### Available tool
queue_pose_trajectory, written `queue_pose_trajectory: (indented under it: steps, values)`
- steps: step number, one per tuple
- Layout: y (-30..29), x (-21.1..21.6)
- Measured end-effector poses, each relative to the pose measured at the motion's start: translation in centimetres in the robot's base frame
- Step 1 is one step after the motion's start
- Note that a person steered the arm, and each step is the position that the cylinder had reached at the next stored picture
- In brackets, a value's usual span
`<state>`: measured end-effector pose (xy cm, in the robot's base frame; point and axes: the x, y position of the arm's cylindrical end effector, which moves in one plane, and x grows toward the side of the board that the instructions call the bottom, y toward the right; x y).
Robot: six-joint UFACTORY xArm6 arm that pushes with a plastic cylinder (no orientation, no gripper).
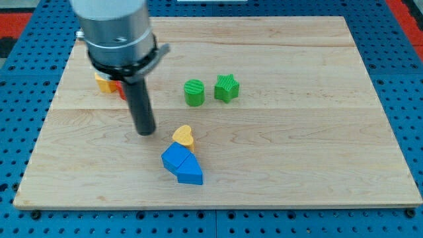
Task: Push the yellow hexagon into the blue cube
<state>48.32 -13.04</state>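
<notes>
A small yellow block (184, 136), rounded like a heart or hexagon, lies near the board's middle. It touches the upper edge of a blue cube (174, 159). A second blue block (190, 172) sits against the cube's lower right side. My tip (145, 131) rests on the board to the left of the yellow block, about a block's width away, and up-left of the blue cube.
A green cylinder (194, 92) and a green star-shaped block (227, 88) stand above the middle. A yellow block (104, 82) and a red block (120, 89) lie partly hidden behind the arm at upper left. The wooden board (297, 145) sits on a blue pegboard.
</notes>
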Motion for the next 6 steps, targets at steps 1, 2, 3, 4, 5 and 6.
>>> queue_pose_trajectory:
  steps: [1, 2, 3, 4, 5, 6]
  values:
    - [-6.2, -2.0]
    - [-11.9, -4.8]
    - [-15.5, -8.6]
    - [-14.6, -12.0]
    - [-11.4, -14.0]
    - [-7.9, -13.9]
